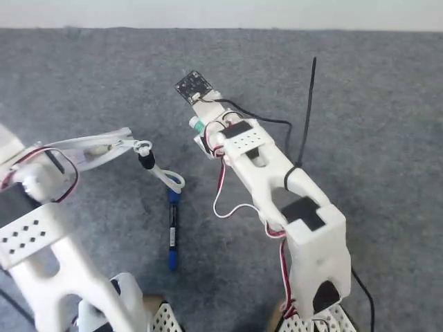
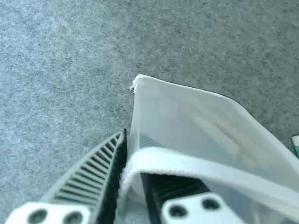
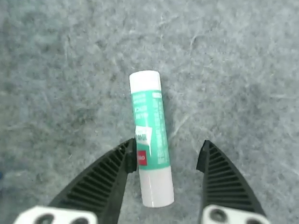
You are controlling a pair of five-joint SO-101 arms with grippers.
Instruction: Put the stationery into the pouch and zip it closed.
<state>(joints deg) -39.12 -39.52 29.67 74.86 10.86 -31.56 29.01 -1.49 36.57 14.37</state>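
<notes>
A translucent white pouch hangs off the carpet at the left, with my left gripper shut on its edge. In the left wrist view the two fingers clamp the pouch just below its white zipper band, and pale items show faintly inside. A black pull and white loop dangle from the pouch's end. A green and white glue stick lies on the carpet between the fingers of my open right gripper, close to one finger. A blue pen lies near the front, between the arms.
Grey carpet covers the whole table. A thin black cable runs from the right arm toward the back. A small circuit board sits at the front of the right arm's wrist. Both arm bases stand at the front edge.
</notes>
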